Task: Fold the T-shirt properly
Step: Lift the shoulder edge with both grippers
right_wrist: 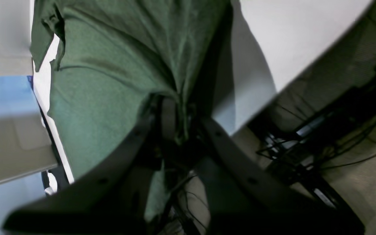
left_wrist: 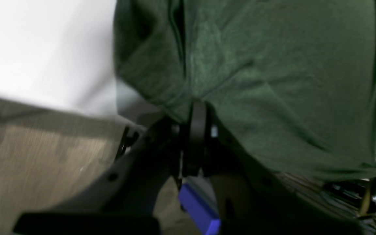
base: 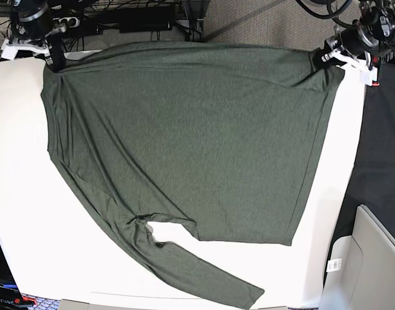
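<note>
The dark olive-green T-shirt (base: 184, 142) lies spread across the white table (base: 29, 245), with one long sleeve (base: 191, 274) trailing toward the near edge. My right gripper (base: 55, 63) is shut on the shirt's far left corner. In the right wrist view, fabric (right_wrist: 109, 81) bunches between that gripper's (right_wrist: 175, 111) jaws. My left gripper (base: 323, 59) is shut on the far right corner. The left wrist view shows cloth (left_wrist: 273, 81) pinched in its (left_wrist: 197, 109) jaws at the table's edge.
A black cloth (base: 381, 161) covers the surface to the right of the table. A light grey bin (base: 372, 258) stands at the lower right. Cables and dark equipment (base: 139, 16) lie on the floor beyond the far edge.
</note>
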You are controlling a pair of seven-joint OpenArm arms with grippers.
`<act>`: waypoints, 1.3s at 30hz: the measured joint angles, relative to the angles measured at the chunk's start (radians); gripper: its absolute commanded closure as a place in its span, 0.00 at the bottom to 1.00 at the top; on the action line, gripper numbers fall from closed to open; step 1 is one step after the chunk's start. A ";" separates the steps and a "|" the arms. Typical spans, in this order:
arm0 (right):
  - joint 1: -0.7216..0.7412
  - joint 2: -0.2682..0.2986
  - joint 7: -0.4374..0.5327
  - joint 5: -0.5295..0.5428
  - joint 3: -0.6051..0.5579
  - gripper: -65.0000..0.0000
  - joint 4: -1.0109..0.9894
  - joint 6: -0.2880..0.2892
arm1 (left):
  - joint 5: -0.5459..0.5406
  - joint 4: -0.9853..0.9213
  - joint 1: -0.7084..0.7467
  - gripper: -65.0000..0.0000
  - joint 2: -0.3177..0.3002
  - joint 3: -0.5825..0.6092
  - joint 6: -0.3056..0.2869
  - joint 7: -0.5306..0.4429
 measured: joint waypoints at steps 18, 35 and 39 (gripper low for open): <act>0.201 -0.010 0.004 -0.079 0.031 0.99 0.000 -0.002 | 0.002 0.058 -0.189 1.00 0.005 -0.002 0.000 0.055; 0.427 -0.011 -0.001 -0.166 0.027 0.99 -0.273 -0.002 | 0.006 -0.274 -0.459 1.00 0.005 0.042 -0.002 0.055; 0.452 -0.011 0.005 -0.170 0.027 0.99 -0.327 -0.006 | 0.005 -0.336 -0.499 1.00 0.007 0.056 -0.001 0.051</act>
